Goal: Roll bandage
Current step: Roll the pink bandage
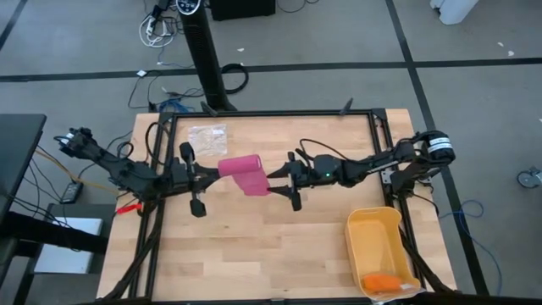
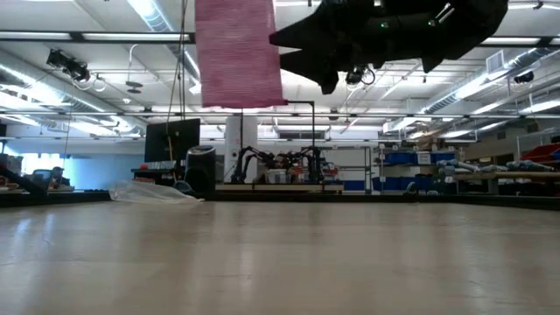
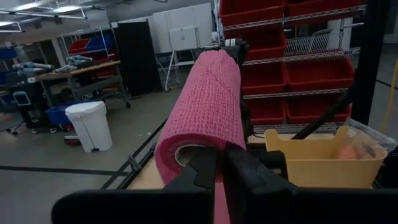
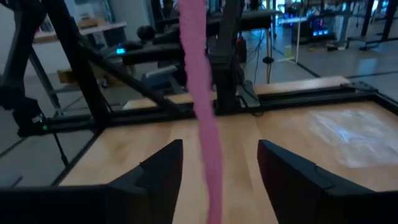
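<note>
I hold the bandage (image 1: 246, 174) in the air above the middle of the table (image 1: 254, 263), between my two arms, well clear of the wood. My left gripper (image 3: 221, 168) is closed on the rolled end: in the left wrist view my fingers pinch together at the rim of the pink roll, which stretches away from me as a thick tube. My right gripper (image 4: 217, 158) stands open, its two fingers spread on either side of the loose strip, which hangs down between them without touching either, as far as I can tell. In the low view the free tail (image 2: 238, 52) hangs flat and straight, high above the tabletop. To do this step well, I judge that I should keep the tail under light tension so each turn lies flush on the last. I should also keep the strip's edges lined up with the roll, so it does not cone out to one side. The plastic bag (image 1: 207, 138) and the yellow bin (image 1: 377, 250) sit well apart from the work.
</note>
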{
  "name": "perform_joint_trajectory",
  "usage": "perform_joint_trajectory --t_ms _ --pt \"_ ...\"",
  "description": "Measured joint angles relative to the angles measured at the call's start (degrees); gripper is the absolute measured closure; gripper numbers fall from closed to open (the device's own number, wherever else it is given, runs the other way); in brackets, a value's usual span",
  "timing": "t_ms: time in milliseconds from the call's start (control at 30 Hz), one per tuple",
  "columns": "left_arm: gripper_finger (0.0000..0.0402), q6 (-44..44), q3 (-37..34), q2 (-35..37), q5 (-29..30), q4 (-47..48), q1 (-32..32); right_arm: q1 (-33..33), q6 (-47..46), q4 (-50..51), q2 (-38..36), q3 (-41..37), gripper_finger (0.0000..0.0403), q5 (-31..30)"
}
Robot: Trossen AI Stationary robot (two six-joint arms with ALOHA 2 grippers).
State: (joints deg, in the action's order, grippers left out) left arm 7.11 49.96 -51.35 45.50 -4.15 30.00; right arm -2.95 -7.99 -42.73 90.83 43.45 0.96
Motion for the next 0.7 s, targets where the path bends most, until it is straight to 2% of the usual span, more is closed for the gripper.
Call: perform_joint_trajectory --t_ms 167,433,567,700 --pt "0.0385 0.36 0.65 0.0 0.29 -0.19 0.0 -0.43 -2.68 -1.72 1.57 0.56 0.018 -0.07" --pt "0.0385 1.48 1.02 0.04 1.84 -0.12 -0.02 -0.83 -3.12 -6.05 8.42 2.31 0.0211 -0.43" --pt "0.0385 2.11 1.02 0.04 3.45 -0.27 -0.04 -1.83 -3.03 -9.5 11.07 2.57 0.0267 -3.19" --pt "0.0385 3.5 1.02 0.05 4.35 -1.25 -0.04 -2.3 -2.97 -12.0 13.76 2.59 0.0367 -3.42"
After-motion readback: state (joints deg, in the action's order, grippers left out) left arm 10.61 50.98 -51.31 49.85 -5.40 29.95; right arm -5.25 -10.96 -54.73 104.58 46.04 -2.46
